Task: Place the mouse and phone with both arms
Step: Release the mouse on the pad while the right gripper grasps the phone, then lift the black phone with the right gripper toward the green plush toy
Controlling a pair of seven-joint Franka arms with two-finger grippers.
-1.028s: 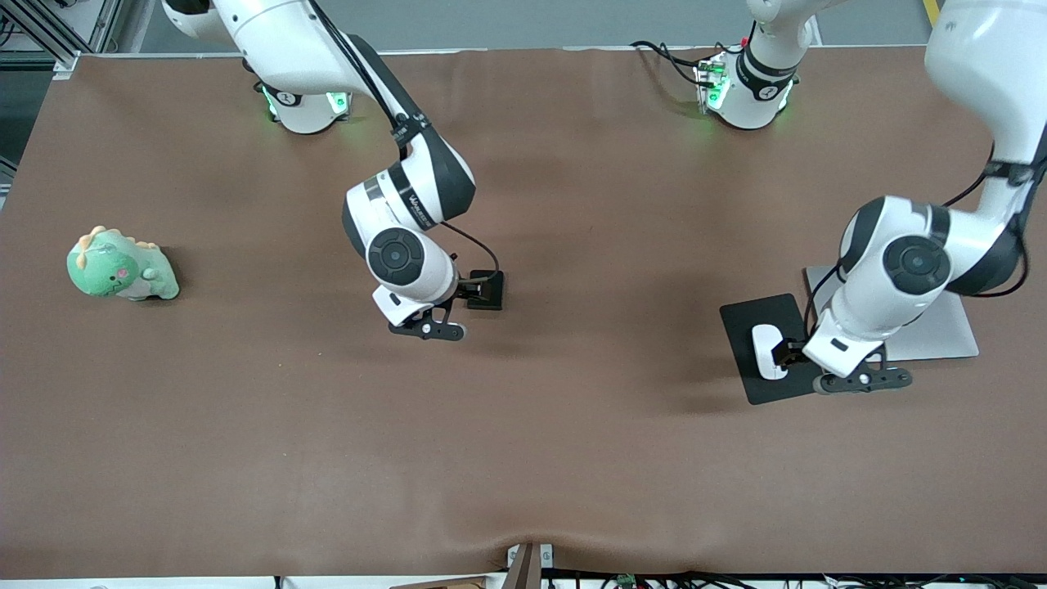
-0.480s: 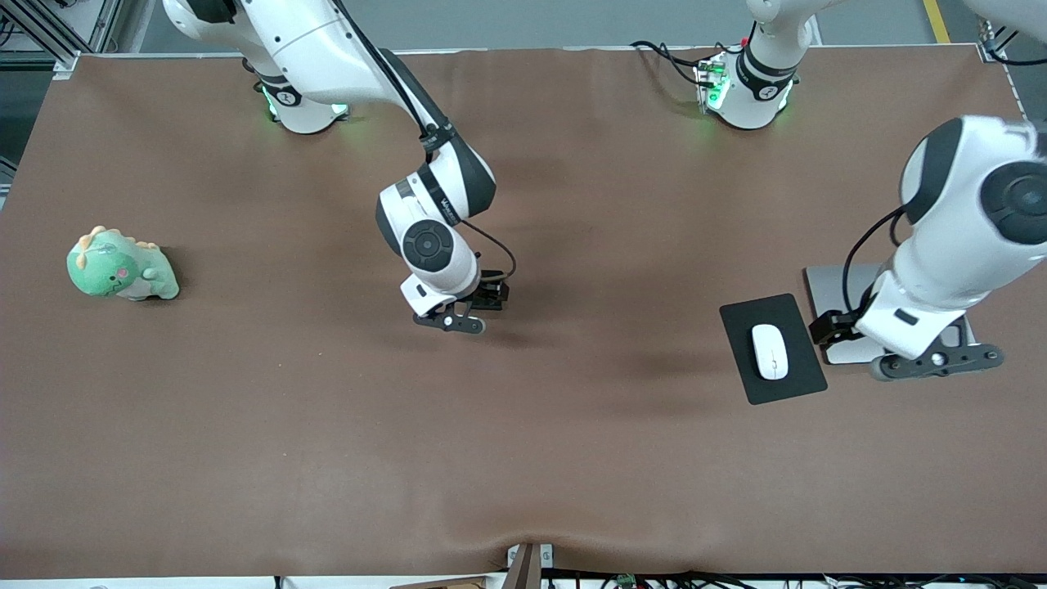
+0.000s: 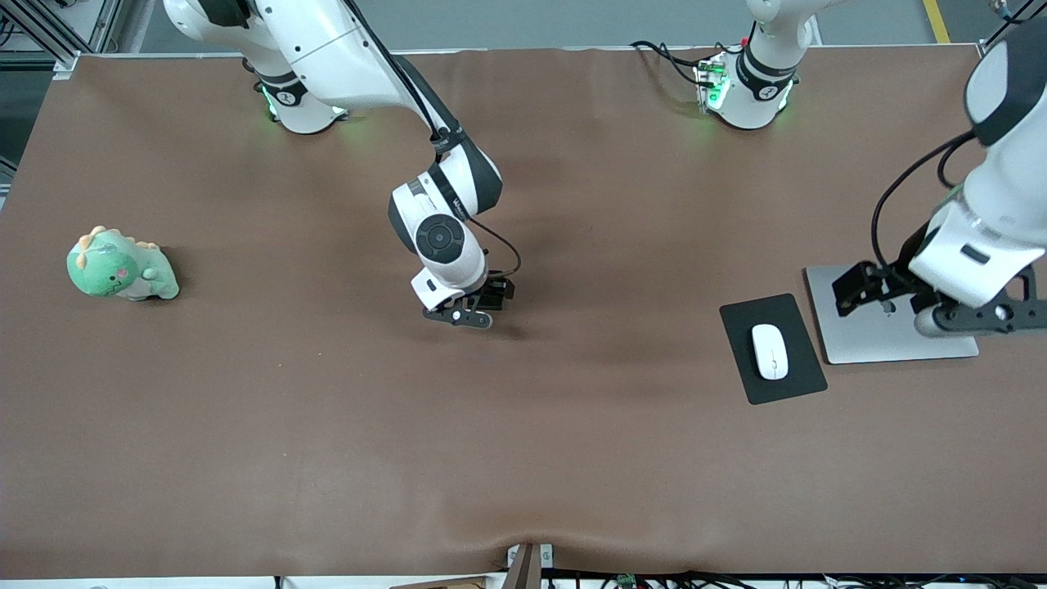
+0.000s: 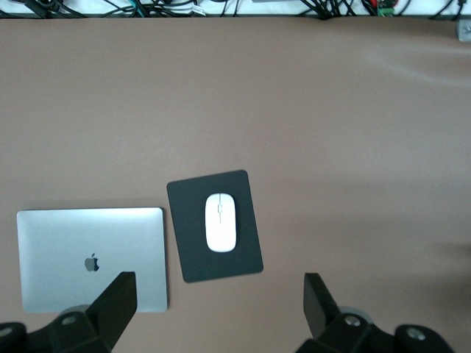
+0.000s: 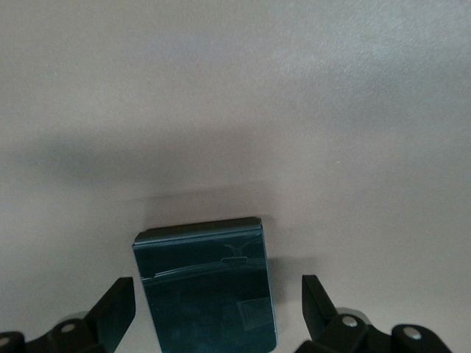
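The white mouse (image 3: pixel 770 352) lies on a flat black mouse pad (image 3: pixel 739 325) toward the left arm's end of the table; it also shows in the left wrist view (image 4: pixel 221 221). My left gripper (image 3: pixel 856 290) is open and empty, up in the air over a silver laptop (image 3: pixel 887 339); its open fingers frame the left wrist view (image 4: pixel 217 309). The black phone (image 5: pixel 206 287) lies flat on the brown table near the middle. My right gripper (image 5: pixel 217 312) is low over it, open, with a finger on each side and gaps to the phone. In the front view that gripper (image 3: pixel 493 296) hides the phone.
The closed silver laptop (image 4: pixel 90 257) lies beside the mouse pad (image 4: pixel 193 257), toward the left arm's end. A green plush dinosaur (image 3: pixel 121 266) sits toward the right arm's end. Cables run along the table edge (image 4: pixel 221 9).
My left gripper has left the mouse on the pad, risen and moved toward the left arm's end, over the laptop. My right arm's wrist has shifted slightly while its gripper has come down low over the phone.
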